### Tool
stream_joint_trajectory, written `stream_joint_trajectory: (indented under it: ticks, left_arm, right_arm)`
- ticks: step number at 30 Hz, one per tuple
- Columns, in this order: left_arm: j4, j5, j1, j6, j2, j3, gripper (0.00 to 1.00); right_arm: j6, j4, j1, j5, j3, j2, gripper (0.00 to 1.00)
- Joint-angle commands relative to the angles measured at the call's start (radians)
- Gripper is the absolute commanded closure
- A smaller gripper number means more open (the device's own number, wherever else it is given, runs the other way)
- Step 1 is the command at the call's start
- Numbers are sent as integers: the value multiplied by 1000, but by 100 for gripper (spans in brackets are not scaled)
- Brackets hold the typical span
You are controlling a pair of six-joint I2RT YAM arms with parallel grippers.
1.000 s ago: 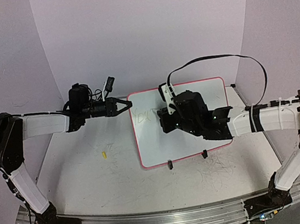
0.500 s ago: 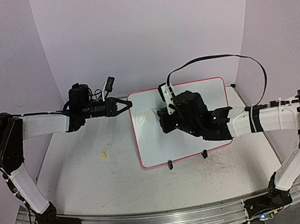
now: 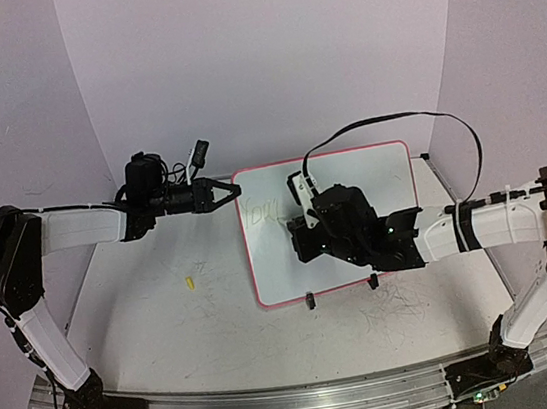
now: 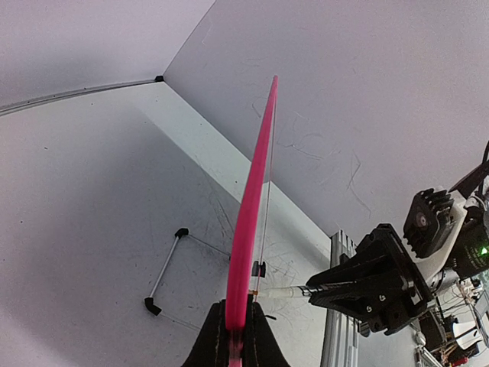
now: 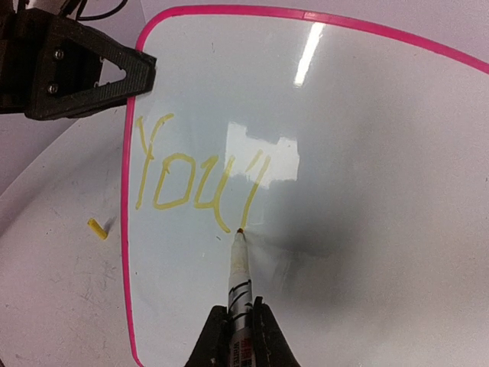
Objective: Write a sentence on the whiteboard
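The whiteboard (image 3: 350,169), white with a pink rim, stands tilted on the table. My left gripper (image 3: 232,192) is shut on its left edge; in the left wrist view the pink edge (image 4: 256,176) runs up from between the fingers (image 4: 238,325). My right gripper (image 5: 238,325) is shut on a thin marker (image 5: 239,267), whose tip touches the board (image 5: 367,153). The sentence (image 5: 191,180) reads "You" in yellow, followed by a slanted stroke ending at the tip. From above, the right gripper (image 3: 303,233) hovers over the board's left half.
A small yellow cap (image 3: 190,280) lies on the table left of the board. Two black clip feet (image 3: 309,301) (image 3: 372,281) hold the board's near edge. A thin rod with black ends (image 4: 164,271) shows behind the board.
My right gripper has moved toward the board's near edge, drawing the marker down. The left gripper and the board have stayed put.
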Motion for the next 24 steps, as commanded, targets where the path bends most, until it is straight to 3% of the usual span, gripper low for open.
stream_joint_trajectory:
  ticks: [1,24]
  left_arm:
    - [4,23,-23,-4,10,9,98]
    - [4,27,-23,-2,2,9,98]
  right_arm:
    - [25,-17,0,26,-9,-22,100]
    - [-13,19,-32,67,76,7,100]
